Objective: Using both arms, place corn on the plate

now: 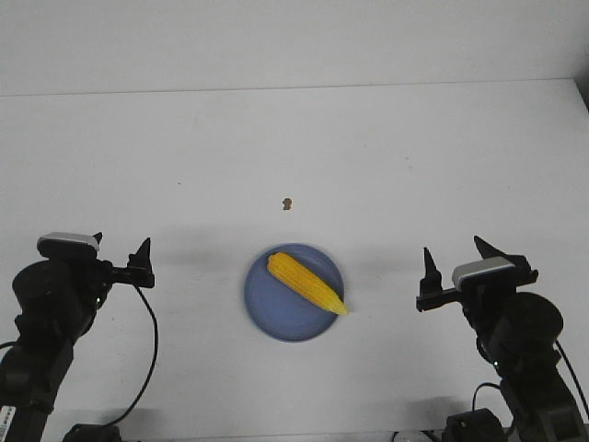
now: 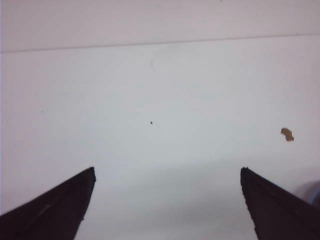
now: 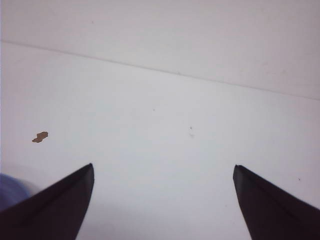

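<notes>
The yellow corn (image 1: 306,284) lies slantwise on the light blue plate (image 1: 271,315) near the middle front of the white table, its thin end reaching the plate's right rim. My left gripper (image 1: 121,243) stands open to the left of the plate, well apart from it and holding nothing. To the plate's right my right gripper (image 1: 452,245) is open too and just as far off. Each wrist view shows bare table between the spread fingers, left gripper (image 2: 167,169) and right gripper (image 3: 163,166). A blue sliver of the plate (image 2: 315,192) (image 3: 7,187) shows at one edge of each.
A tiny brown speck (image 1: 287,203) (image 2: 287,134) (image 3: 40,136) lies on the table just beyond the plate. The table's far edge (image 1: 294,89) meets a pale wall.
</notes>
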Available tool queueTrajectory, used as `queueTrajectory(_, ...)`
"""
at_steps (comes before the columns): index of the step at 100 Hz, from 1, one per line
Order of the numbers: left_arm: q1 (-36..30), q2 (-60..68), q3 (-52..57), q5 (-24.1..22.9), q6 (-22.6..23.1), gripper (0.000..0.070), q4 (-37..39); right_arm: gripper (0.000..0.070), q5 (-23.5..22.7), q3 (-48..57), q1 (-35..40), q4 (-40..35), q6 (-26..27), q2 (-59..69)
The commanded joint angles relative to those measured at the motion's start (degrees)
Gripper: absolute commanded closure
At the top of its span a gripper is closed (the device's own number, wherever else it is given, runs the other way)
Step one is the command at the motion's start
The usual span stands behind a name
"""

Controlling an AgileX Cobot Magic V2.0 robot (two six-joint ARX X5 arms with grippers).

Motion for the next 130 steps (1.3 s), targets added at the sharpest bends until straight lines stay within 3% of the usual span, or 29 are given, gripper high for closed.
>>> queueTrajectory(1, 0.0, -2.1, -2.7, 0.3, -0.1, 0.0118, 2.0, 0.0115, 0.1, -2.3, 0.0, 1.1, 1.0, -3.5)
queueTrajectory(26, 0.0, -7.8, -7.7, 0.0, -1.4, 0.0118, 4.1, 0.0115, 1.5, -9.6, 0.0, 3.0, 1.1, -15.9)
queueTrajectory(41, 0.0, -9.0, -7.7, 0.0, -1.4, 0.0118, 4.4, 0.0116, 4.8, -10.1, 0.0, 3.2, 1.2, -17.2)
queueTrajectory(56, 0.0, -9.8, -7.7, 0.0, -1.5, 0.0118, 4.3, 0.0119, 5.2, -10.1, 0.0, 3.7, 1.1, -17.2)
queueTrajectory(61, 0.0, -10.1, -7.7, 0.0, -1.4, 0.0127, 4.3, 0.0162, 5.3, -10.1, 0.0, 3.7, 1.1, -17.2)
queueTrajectory(68, 0.0, -10.6, -7.7, 0.0, -1.4, 0.0213, 4.2, 0.032, 5.4, -10.1, 0.0, 3.7, 1.1, -17.2)
queueTrajectory(77, 0.0, -11.1, -7.7, 0.0, -1.4, 0.0471, 4.0, 0.0554, 5.4, -10.1, 0.0, 3.7, 1.0, -17.2)
queueTrajectory(81, 0.0, -11.3, -7.7, 0.0, -1.4, 0.0597, 3.9, 0.0626, 5.4, -10.1, 0.0, 3.7, 1.0, -17.2)
queueTrajectory(87, 0.0, -11.3, -7.7, 0.0, -1.4, 0.0692, 4.0, 0.0684, 5.4, -10.1, 0.0, 3.8, 1.1, -17.2)
queueTrajectory(130, 0.0, -11.7, -7.7, -0.2, -1.4, 0.0694, 4.1, 0.0686, 5.4, -10.1, 0.0, 3.8, 1.1, -17.2)
